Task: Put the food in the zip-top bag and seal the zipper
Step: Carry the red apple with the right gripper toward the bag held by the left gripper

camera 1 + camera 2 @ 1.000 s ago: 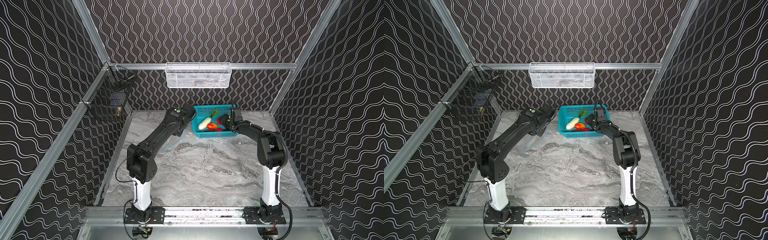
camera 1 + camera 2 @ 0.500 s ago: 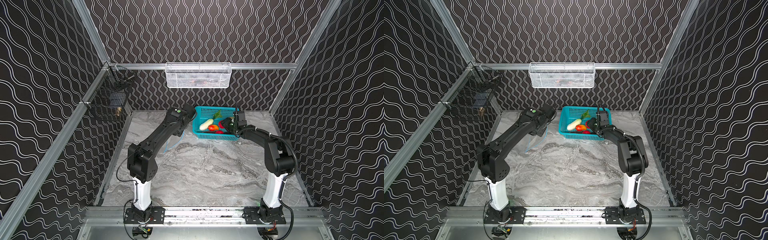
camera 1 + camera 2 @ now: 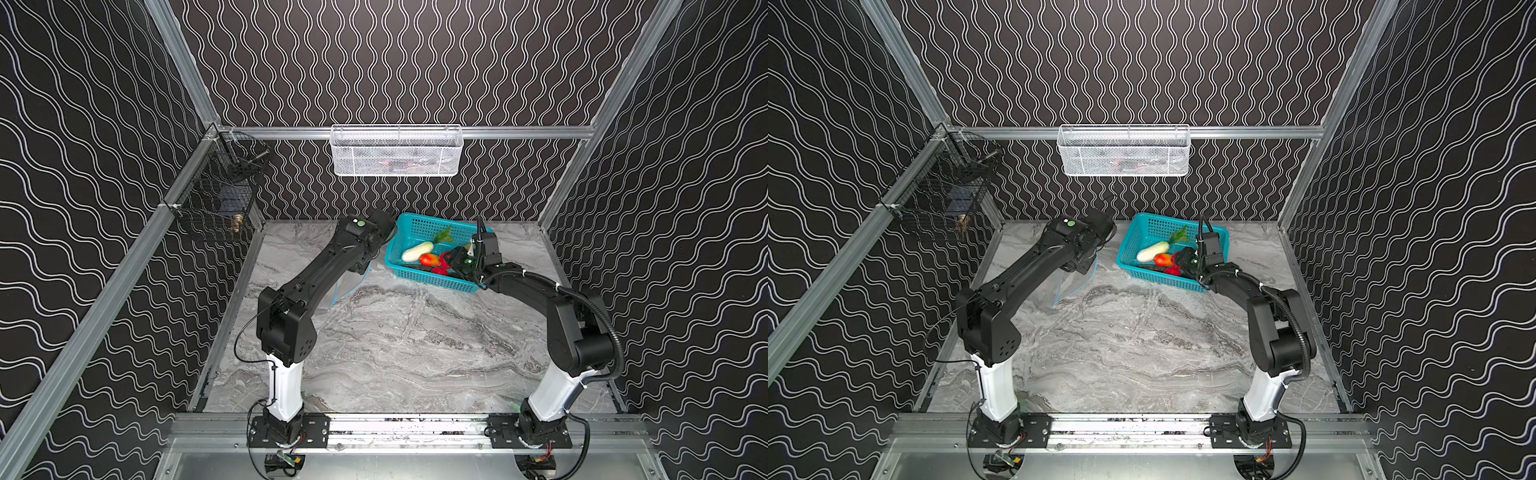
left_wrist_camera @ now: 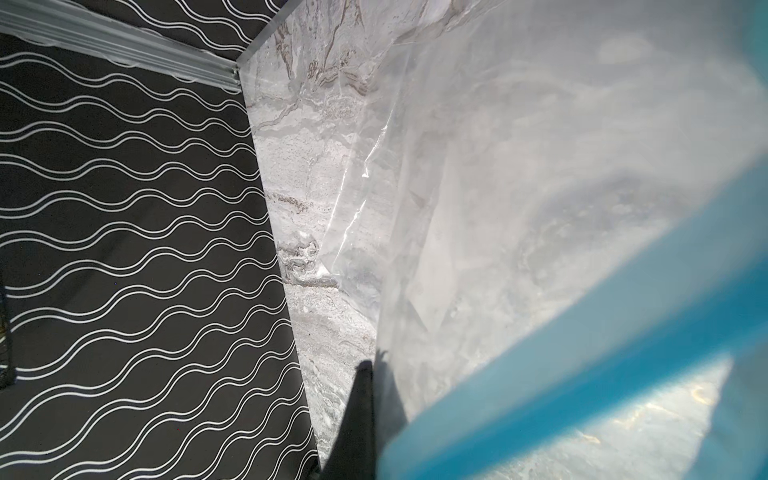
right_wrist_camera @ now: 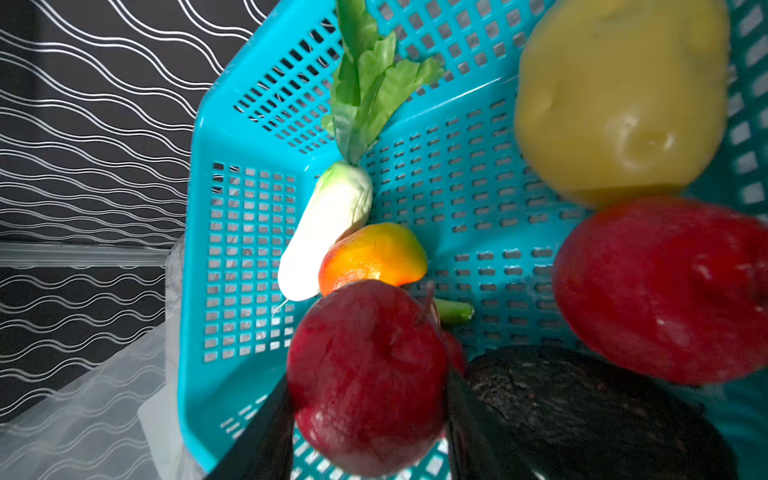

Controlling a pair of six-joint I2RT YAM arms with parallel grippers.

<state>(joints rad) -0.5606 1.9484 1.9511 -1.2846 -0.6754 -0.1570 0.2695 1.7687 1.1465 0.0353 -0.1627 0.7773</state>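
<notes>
Right pincer [image 5: 370, 378] grips a red fruit [image 5: 365, 353] in the basket [image 5: 232, 232]; left pincer [image 4: 374, 386] clamps the zip-top bag [image 4: 498, 208]. Next, probably lift the fruit to the bag's mouth.

Food [image 3: 417, 252], dark red apple [image 5: 365, 374] included, fills teal basket [image 3: 419, 227]; clear bag [image 4: 519, 187] hangs.

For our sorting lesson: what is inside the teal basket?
Leafy white radish, orange-yellow fruit, yellow potato, red fruit, dark elongated piece, dark red apple in the right gripper. Anything beneath them is hidden.

Black wavy-lined walls [image 3: 395, 62] enclose a grey marble floor [image 3: 415, 353] framed by aluminium rails [image 3: 291, 132].
</notes>
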